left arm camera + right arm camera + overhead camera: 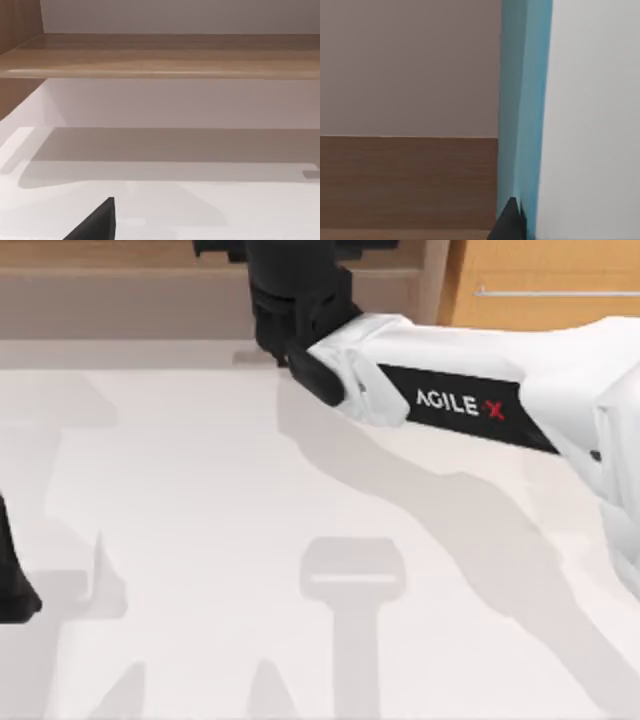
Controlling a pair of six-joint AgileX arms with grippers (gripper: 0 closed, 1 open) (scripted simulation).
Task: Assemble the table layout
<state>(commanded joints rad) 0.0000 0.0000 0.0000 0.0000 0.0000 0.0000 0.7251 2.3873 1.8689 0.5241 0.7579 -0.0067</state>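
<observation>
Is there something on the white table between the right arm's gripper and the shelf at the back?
Nothing visible does. The right gripper already reaches over the back edge of the table at the wooden shelf, and its wrist view shows a blue panel right beside one finger.

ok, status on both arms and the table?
Right gripper reaching over table's far edge at the shelf. Left arm parked, left edge. Nothing in the way.

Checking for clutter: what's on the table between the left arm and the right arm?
Nothing: in the top view, the table between the left arm at its left edge and the outstretched right arm is bare, only shadows.
</observation>
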